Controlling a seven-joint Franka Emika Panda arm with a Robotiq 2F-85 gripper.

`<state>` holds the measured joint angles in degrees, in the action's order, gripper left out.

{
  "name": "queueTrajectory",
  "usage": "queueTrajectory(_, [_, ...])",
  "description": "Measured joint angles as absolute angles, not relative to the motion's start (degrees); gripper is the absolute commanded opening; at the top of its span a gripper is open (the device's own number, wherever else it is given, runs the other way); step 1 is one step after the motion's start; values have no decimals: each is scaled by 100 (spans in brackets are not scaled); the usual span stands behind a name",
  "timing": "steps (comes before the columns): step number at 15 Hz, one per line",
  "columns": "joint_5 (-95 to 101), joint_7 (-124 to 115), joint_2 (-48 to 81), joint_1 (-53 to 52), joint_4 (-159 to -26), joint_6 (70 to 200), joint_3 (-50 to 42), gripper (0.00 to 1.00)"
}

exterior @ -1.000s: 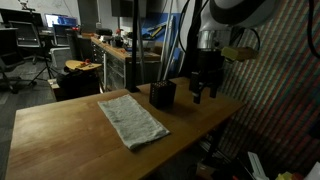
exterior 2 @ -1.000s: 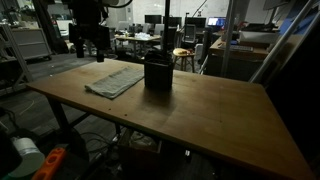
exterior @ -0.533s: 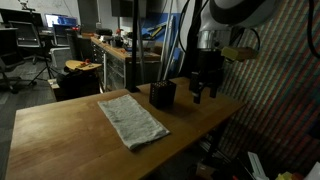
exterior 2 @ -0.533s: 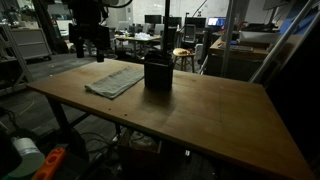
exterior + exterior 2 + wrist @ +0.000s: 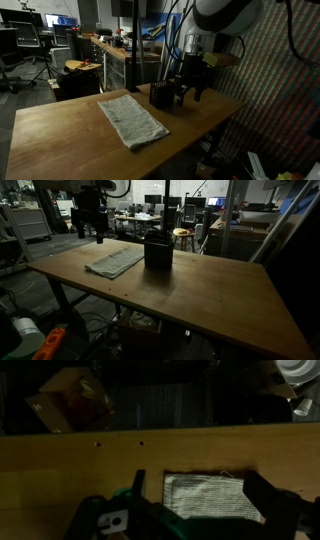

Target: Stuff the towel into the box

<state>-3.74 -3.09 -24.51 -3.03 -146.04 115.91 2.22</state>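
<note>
Dim workshop behind a wooden counter (image 5: pixel 60 135). Pale grey-white textured cloth towel (image 5: pixel 132 121) spread flat at frame centre, outside the small black thin-walled box (image 5: pixel 162 95) just beside its upper-right end. Jaws wide apart, empty, framing the towel's end low in the wrist view, probably lining up a pinch.

light: dim | table (image 5: pixel 220 290): bare brown wood | wall (image 5: pixel 278 90): patterned mesh panel past one table edge | floor (image 5: pixel 35 248): grey | furniture beyond the far edge: black office chair (image 5: pixel 30 48), cluttered workbench (image 5: pixel 115 48), monitors (image 5: pixel 190 202) on desks, round stool (image 5: pixel 182 232)
</note>
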Motion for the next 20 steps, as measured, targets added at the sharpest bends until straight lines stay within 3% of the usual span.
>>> queueTrajectory(20, [-394,-829,1251,-665,-12298,14161,583,100])
